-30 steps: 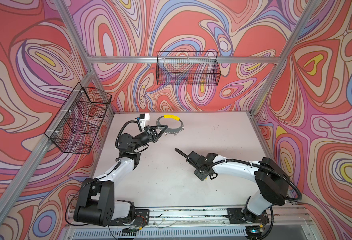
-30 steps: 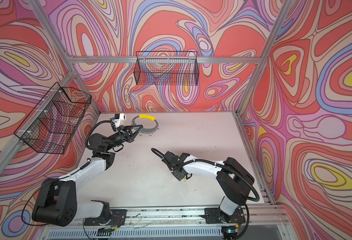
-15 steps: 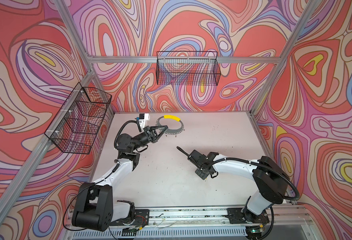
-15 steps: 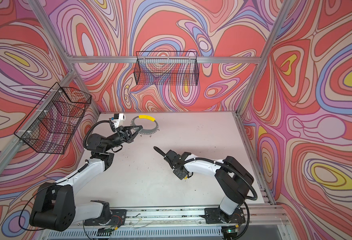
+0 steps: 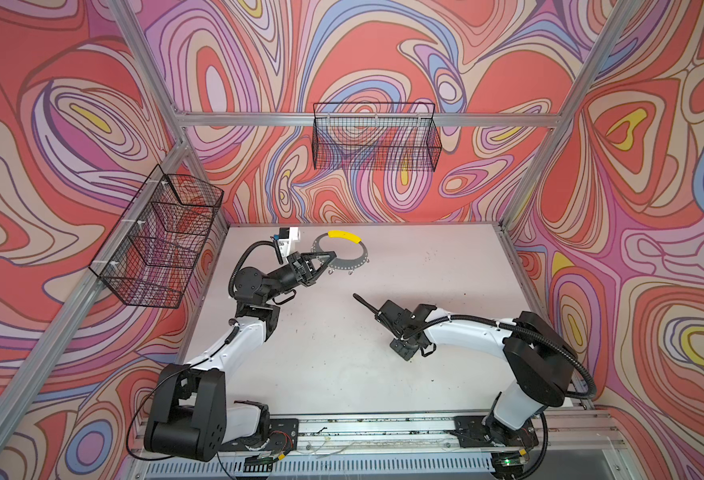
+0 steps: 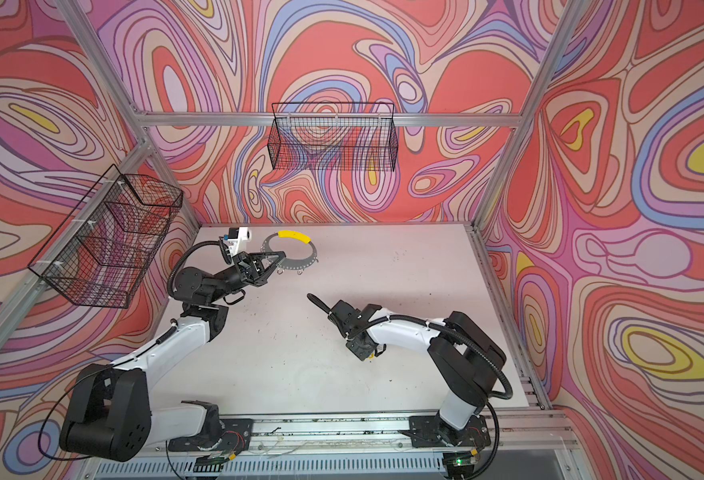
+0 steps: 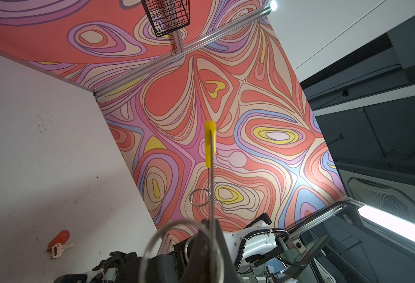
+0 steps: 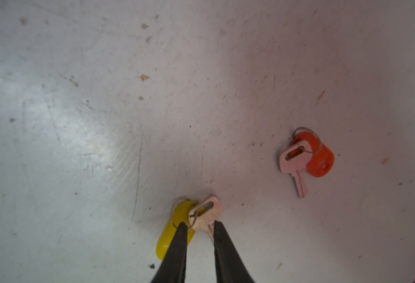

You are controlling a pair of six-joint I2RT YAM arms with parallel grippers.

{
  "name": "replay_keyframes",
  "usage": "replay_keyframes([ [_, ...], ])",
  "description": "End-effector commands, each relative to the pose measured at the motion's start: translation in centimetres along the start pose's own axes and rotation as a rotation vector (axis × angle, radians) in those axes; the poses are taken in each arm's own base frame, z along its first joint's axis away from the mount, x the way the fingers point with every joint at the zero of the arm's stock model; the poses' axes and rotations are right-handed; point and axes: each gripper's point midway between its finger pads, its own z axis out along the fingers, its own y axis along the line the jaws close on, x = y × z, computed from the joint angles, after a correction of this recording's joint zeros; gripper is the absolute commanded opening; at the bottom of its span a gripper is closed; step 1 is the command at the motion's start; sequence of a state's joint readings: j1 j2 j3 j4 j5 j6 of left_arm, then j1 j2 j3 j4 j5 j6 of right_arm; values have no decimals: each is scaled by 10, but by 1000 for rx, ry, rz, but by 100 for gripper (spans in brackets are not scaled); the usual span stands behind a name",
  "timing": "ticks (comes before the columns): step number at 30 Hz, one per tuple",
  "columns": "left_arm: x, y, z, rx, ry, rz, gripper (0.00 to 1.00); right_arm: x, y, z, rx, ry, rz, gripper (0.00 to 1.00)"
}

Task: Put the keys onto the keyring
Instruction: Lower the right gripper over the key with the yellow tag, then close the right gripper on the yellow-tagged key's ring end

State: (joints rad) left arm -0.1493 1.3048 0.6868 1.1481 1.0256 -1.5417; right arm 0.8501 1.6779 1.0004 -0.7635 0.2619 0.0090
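The keyring (image 5: 357,260) (image 6: 305,262), a flat grey ring with a yellow arc, is at the back of the table. My left gripper (image 5: 330,254) (image 6: 281,254) is shut on its near rim. The left wrist view shows the keyring edge-on (image 7: 210,144), rising from the left gripper (image 7: 210,222), with a small split ring (image 7: 199,197) hanging off it. My right gripper (image 8: 197,225) (image 5: 356,297) is still partly open over the silver key with the yellow tag (image 8: 205,213), one finger on either side of it. The key with the red tag (image 8: 299,161) (image 7: 59,242) lies loose on the table nearby.
Two black wire baskets hang on the walls, one at the back (image 5: 377,139) and one on the left (image 5: 159,241). The white table (image 5: 333,357) is scuffed and speckled. A metal rail (image 5: 362,424) runs along its front edge.
The right gripper's jaws have narrowed around the yellow-tagged key and its tip has edged slightly toward the back. The left gripper still holds the keyring in about the same place.
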Motion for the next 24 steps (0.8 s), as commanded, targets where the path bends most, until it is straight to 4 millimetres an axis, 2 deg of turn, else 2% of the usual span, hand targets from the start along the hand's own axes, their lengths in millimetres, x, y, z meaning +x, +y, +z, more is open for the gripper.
replay_keyframes([
  [1,-3,-24,1,49,13,74,0,0,-5,-12,7,-6,8,22],
  [14,-2,-24,-2,46,14,74,0,2,-1,-9,-6,37,-27,27],
  [24,-3,-24,-3,44,12,74,0,6,7,3,-17,73,-57,28],
])
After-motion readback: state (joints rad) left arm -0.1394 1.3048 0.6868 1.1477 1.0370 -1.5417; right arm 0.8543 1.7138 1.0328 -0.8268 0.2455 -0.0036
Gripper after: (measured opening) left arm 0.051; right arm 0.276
